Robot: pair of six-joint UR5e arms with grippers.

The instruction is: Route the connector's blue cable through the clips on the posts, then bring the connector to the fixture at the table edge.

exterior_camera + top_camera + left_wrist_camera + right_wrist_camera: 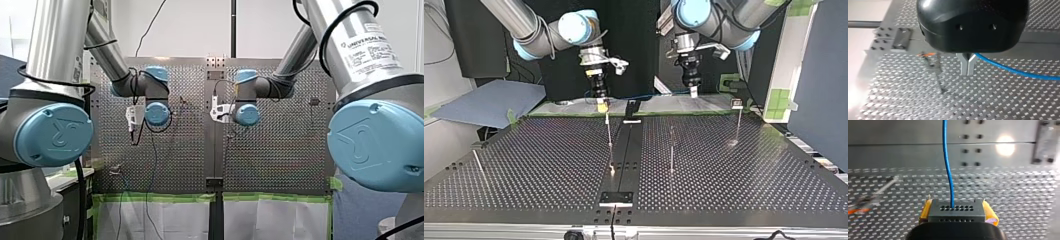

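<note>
In the right wrist view the black connector (956, 212) sits between the yellow pads (990, 213) of my right gripper (956, 216), which is shut on it. The blue cable (948, 170) runs straight ahead out of the connector. In the left wrist view, the metal fingers (964, 65) of my left gripper (968, 72) are pinched shut on the blue cable (1018, 71), which trails off to one side. Across the table, my right gripper (602, 105) hangs at the far edge left of centre and my left gripper (694, 91) right of centre, with the cable (649, 95) strung between them.
Thin posts stand on the perforated table (549, 165): one below my right gripper (609, 132), one mid-table (671, 152), one with a clip on top (737, 104), one leaning at the left (478, 162). A black plate (616, 198) sits at the near edge.
</note>
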